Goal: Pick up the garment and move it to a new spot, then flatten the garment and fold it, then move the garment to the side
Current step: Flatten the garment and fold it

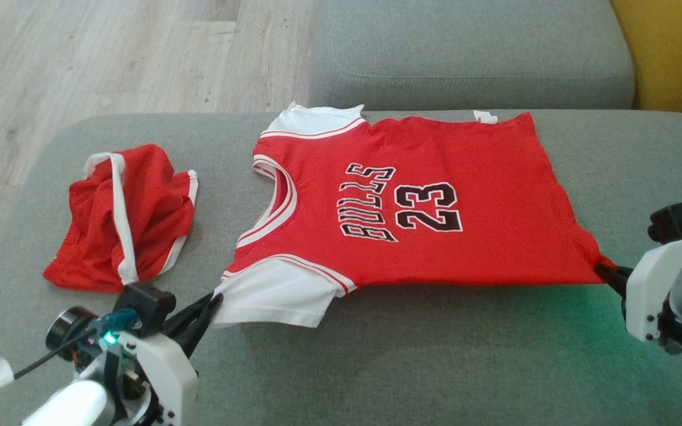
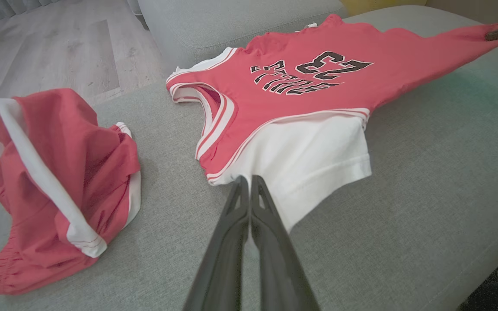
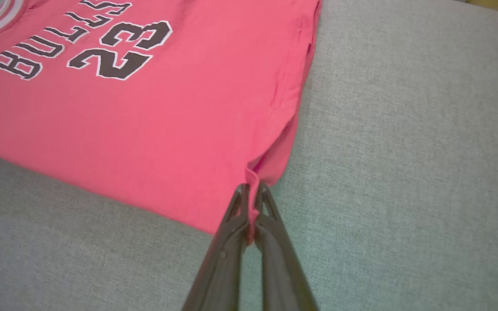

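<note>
Beneath both grippers, grey sofa cushion (image 1: 436,367) carried all items. Red jersey (image 1: 495,195) lay flat, stretched between fingertips. Crumpled red shorts (image 1: 122,219) lay outboard of left fingers (image 2: 231,224), apart from jersey. Left gripper (image 1: 215,303) was closed tight on white sleeve (image 1: 276,296) corner. Right gripper (image 1: 602,270) was pinched closed on red hem corner (image 3: 255,172).

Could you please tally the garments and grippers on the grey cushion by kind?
Red Bulls jersey: 1
Red shorts: 1
Grippers, both pinching the jersey: 2 (left gripper, right gripper)
Total: 4
</note>
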Controlling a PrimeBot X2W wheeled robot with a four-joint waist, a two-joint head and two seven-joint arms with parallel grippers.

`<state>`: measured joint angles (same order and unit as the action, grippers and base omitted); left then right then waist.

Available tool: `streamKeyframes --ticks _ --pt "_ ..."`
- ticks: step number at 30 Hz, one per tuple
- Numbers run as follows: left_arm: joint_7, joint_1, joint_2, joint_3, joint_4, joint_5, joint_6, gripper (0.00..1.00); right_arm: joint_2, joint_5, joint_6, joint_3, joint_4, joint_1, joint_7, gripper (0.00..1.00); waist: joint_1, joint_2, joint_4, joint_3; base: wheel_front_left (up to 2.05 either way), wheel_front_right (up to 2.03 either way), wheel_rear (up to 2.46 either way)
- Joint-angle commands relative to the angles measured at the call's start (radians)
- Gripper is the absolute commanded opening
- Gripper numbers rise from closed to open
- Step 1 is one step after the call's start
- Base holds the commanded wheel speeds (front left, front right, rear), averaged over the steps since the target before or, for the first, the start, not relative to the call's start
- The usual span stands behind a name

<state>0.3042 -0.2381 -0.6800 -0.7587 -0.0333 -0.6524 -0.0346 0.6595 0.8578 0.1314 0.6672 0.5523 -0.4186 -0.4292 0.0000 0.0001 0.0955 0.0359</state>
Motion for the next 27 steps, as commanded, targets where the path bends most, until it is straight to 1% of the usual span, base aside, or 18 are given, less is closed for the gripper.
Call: streamKeyframes --ticks 1,5,8,13,20,21,27 --pt "0.003 -0.058 -0.046 0.062 -0.033 0.003 -0.012 0.00 0.042 0.007 -0.001 -0.017 -0.034 -0.011 0.000 0.00 0.0000 -0.0001 -0.002 -0.007 0.00 0.00 0.00" --pt "0.014 -0.084 -0.039 0.062 -0.031 0.010 -0.017 0.00 0.033 -0.006 -0.001 -0.038 -0.055 -0.021 -0.012 0.00 0.0000 -0.0001 -0.008 -0.030 0.00 0.00 0.00" --pt "0.025 -0.120 -0.031 0.066 -0.006 0.010 -0.010 0.00 0.018 -0.023 -0.001 -0.052 -0.064 -0.049 -0.021 0.00 0.0000 -0.0001 -0.015 -0.062 0.00 0.00 0.00" --pt "0.051 -0.208 -0.018 0.064 0.063 0.014 0.028 0.00 -0.014 -0.056 -0.001 -0.076 -0.056 -0.106 -0.040 0.00 0.0000 -0.0001 -0.025 -0.119 0.00 0.00 0.00" --pt "0.089 -0.352 0.015 0.049 0.198 0.033 0.090 0.00 -0.075 -0.097 -0.001 -0.108 0.018 -0.196 -0.068 0.00 0.0000 -0.0001 -0.038 -0.190 0.00 0.00 0.00" --pt "0.089 -0.352 0.015 0.049 0.198 0.033 0.090 0.00 -0.075 -0.097 -0.001 -0.108 0.018 -0.196 -0.068 0.00 0.0000 -0.0001 -0.038 -0.190 0.00 0.00 0.00" --pt "0.107 -0.492 0.050 0.013 0.317 0.074 0.132 0.00 -0.107 -0.131 -0.001 -0.118 0.069 -0.277 -0.072 0.00 0.0000 -0.0001 -0.040 -0.262 0.00 0.00 0.00"
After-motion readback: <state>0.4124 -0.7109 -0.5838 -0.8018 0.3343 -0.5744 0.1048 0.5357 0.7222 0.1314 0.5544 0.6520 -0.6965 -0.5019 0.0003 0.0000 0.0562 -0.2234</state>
